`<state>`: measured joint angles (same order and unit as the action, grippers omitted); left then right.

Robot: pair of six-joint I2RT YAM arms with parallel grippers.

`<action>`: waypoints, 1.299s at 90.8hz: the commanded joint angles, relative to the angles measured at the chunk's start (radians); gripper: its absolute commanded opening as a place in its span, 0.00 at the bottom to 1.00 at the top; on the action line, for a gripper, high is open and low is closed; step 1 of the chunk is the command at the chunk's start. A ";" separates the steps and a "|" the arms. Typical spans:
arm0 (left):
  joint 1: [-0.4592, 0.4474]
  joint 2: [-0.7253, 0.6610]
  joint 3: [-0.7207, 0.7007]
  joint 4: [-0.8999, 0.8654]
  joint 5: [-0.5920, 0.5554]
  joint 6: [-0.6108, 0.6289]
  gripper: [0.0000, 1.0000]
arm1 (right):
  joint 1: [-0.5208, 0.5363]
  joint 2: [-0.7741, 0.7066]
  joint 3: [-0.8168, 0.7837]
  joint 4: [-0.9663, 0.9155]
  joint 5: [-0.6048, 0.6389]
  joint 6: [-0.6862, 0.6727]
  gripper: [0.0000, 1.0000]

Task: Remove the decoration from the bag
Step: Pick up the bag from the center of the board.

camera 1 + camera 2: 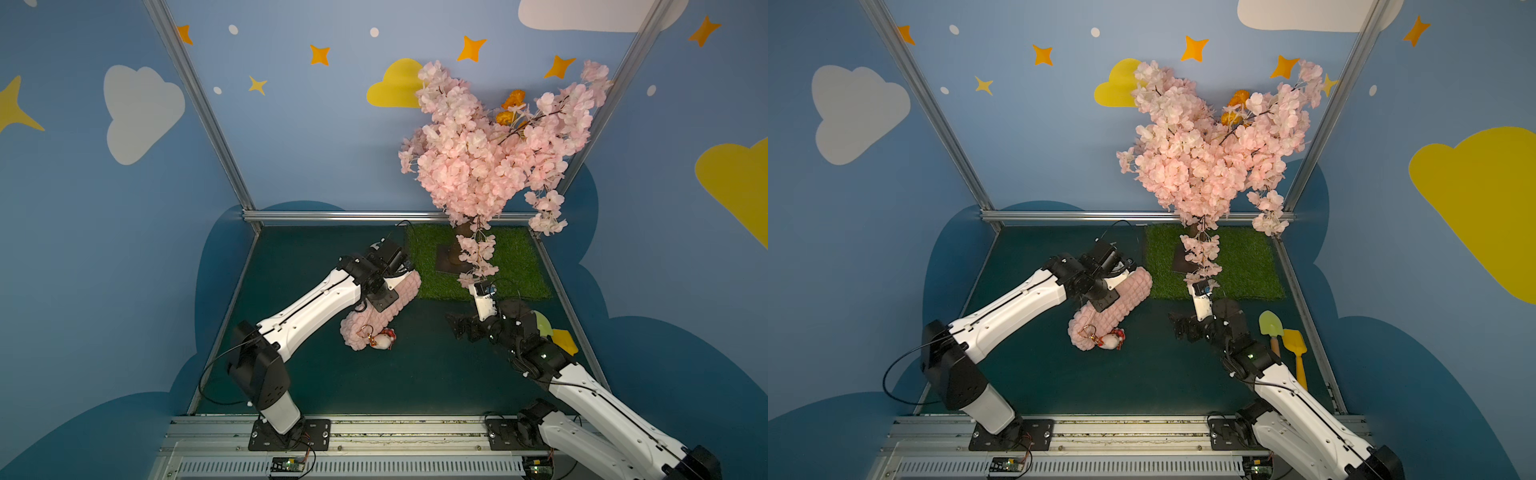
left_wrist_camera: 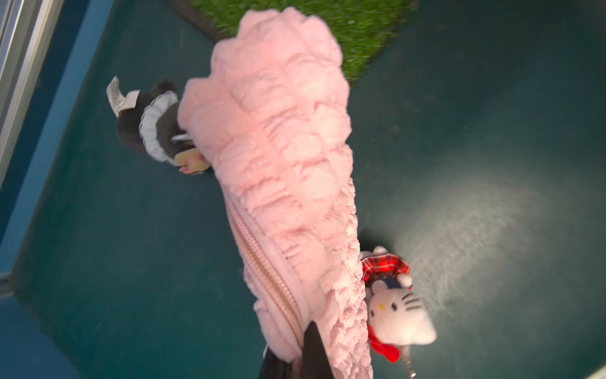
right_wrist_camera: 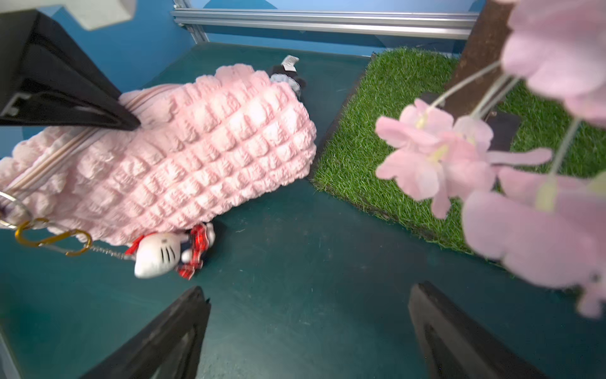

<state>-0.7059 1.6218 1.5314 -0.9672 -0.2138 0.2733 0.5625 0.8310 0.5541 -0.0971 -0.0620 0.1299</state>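
Right now my left claw (image 3: 126, 118) is clamped shut on the bag (image 3: 196, 147), its black tips biting the puffy pink fabric right beside the zip. The bag is partly lifted off the dark green table (image 1: 395, 386), between my two arms, with its far end right at the edge of the grass mat (image 1: 519, 266). At its near end a gold clip (image 3: 54, 241) hangs from a ring by the zip, and a thin chain runs from that clip to the decoration, a white cat charm (image 3: 160, 254) in a red plaid skirt and red bow. The charm lies on the table, tucked against the bag's lower edge. A second charm, dark plush with a white frill (image 2: 147, 128) and a paper tag, pokes out from the bag's other side. My right claw (image 3: 310, 288) is spread wide and grips nothing; it hovers over bare table, well apart from the bag, with the drooping pink flowers of the blossom tree (image 1: 478, 158) just beside its wrist. The left claw has raised the bag's zip edge off the table.
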 commanded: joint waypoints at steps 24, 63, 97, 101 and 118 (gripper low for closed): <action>-0.038 -0.394 -0.250 0.139 0.467 0.416 0.03 | -0.026 -0.045 0.099 -0.180 -0.147 -0.087 0.98; -0.156 -0.369 -0.398 0.238 0.404 0.852 0.02 | -0.079 -0.113 0.194 -0.357 -0.303 -0.107 0.98; -0.171 -0.341 -0.601 0.425 0.273 0.905 0.02 | -0.067 -0.041 0.095 -0.335 -0.460 -0.153 0.98; -0.169 -0.341 -0.615 0.420 0.264 0.895 0.02 | -0.054 -0.022 0.092 -0.340 -0.480 -0.162 0.97; -0.168 -0.375 -0.631 0.364 0.213 0.815 0.03 | -0.001 0.003 0.074 -0.401 -0.498 -0.170 0.97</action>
<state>-0.8803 1.2804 0.9165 -0.5377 0.0463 1.1389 0.5377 0.8391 0.6437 -0.4553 -0.5117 -0.0242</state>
